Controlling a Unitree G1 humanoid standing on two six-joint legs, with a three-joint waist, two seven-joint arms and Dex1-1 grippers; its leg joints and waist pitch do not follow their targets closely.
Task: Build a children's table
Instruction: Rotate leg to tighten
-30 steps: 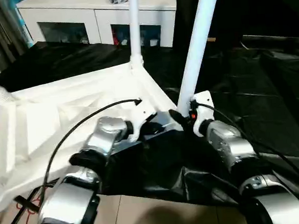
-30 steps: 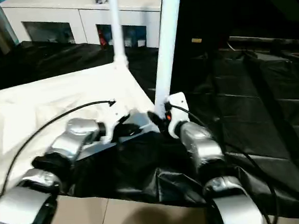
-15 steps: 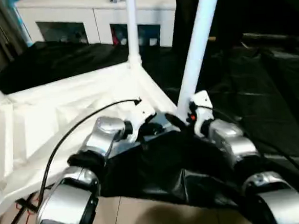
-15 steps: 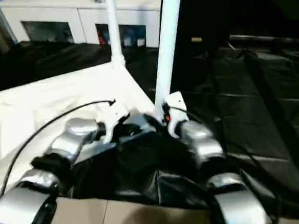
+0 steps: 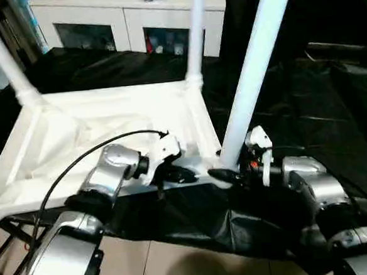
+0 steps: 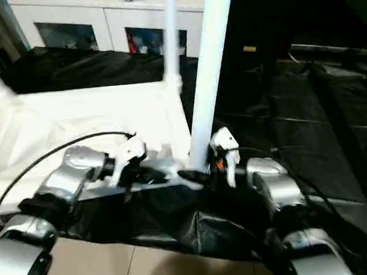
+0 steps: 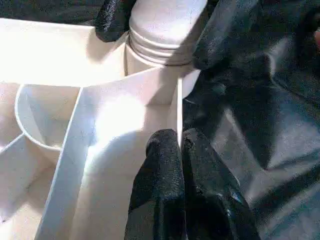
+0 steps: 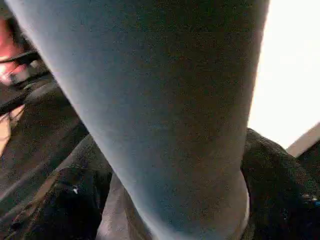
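The children's table lies upside down on a black sheet, its white ribbed underside [image 5: 76, 129] facing up. Three white legs stand in corner sockets: one far left [image 5: 1, 59], one at the back [image 5: 194, 42], one at the near right corner [image 5: 255, 76]. My left gripper [image 5: 180, 174] is shut on the thin rim [image 7: 178, 115] of the top, just beside that near corner. My right gripper [image 5: 227, 172] holds the base of the near right leg [image 8: 165, 125], one black finger [image 7: 112, 17] on each side of it.
A white cabinet [image 5: 131, 18] with glass-fronted compartments stands along the back. The black sheet [image 5: 313, 103] spreads to the right of the table. Tiled floor [image 5: 180, 270] lies at the front, with a black frame [image 5: 7, 231] at lower left. A black cable [image 5: 66, 174] loops over my left forearm.
The table has turned, bringing the far left leg and more of the top into sight. Both grippers stay at the near right corner; my right forearm now lies further to the right.
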